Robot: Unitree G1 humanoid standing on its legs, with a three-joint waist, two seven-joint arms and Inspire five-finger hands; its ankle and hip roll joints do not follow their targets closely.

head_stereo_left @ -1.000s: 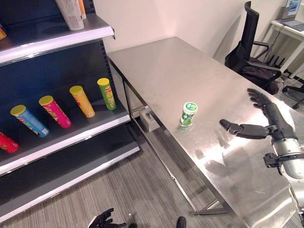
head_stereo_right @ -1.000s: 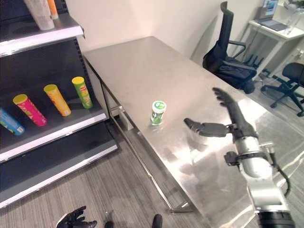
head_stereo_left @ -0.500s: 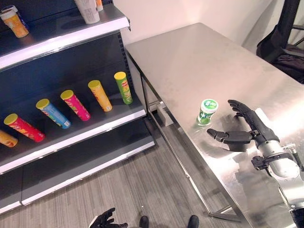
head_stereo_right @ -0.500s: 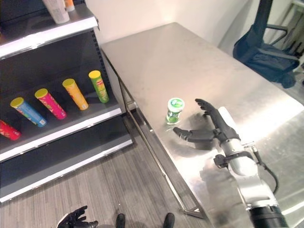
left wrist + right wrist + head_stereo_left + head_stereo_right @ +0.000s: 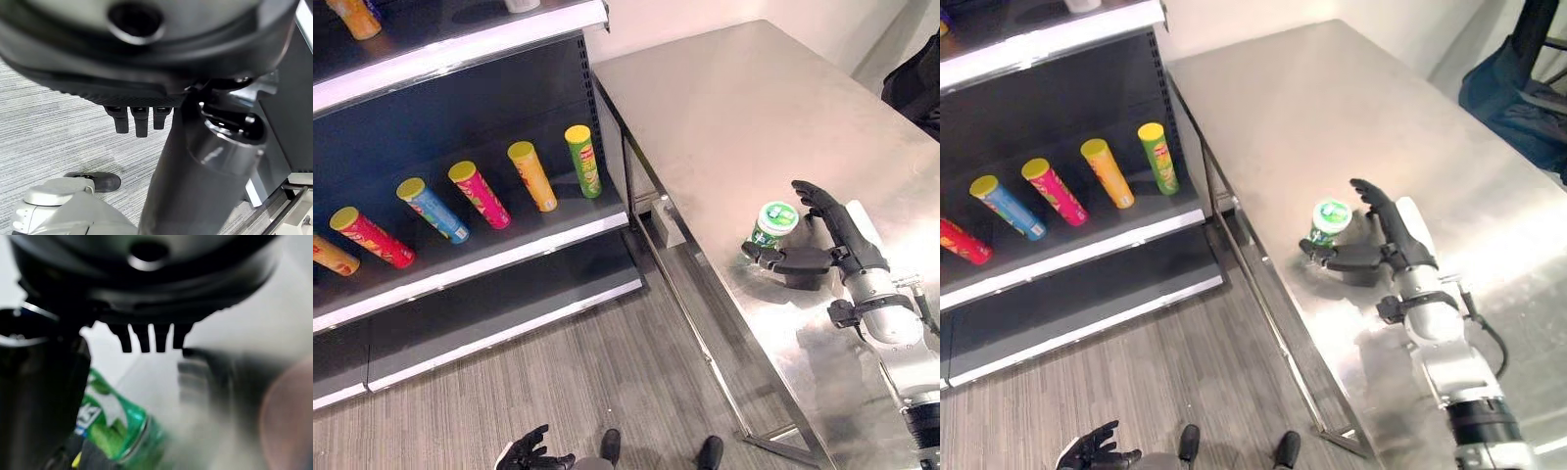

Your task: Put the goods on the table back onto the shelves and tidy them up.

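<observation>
The step in hand is the grasp of the 1 item left on the steel table point(image 5: 724, 108): a small green cup point(image 5: 771, 226) with a white-and-green lid, standing upright near the table's front edge. The right hand point(image 5: 822, 245) sits just beside it with fingers straight and spread wide, thumb reaching under the near side of the cup and the fingers arched past its far side. Nothing is clamped yet; the thumb tip looks close to touching the cup's base, though contact cannot be confirmed. In the right wrist view the green cup point(image 5: 115, 431) shows low between thumb and fingers.

The left hand point(image 5: 527, 452) hangs idle low near the floor, fingers loosely spread.

On the shelf unit point(image 5: 509, 257) to the left, the middle shelf carries a row of tube cans standing upright (5 in a neat line, a 6th at the edge): green point(image 5: 582, 160), orange point(image 5: 532, 175), pink point(image 5: 479, 194), blue point(image 5: 432, 209) and red point(image 5: 370, 236).

Next, I judge, the fingers need to curl round the cup's body without tipping it off the edge, then lift and carry it toward the shelf.
</observation>
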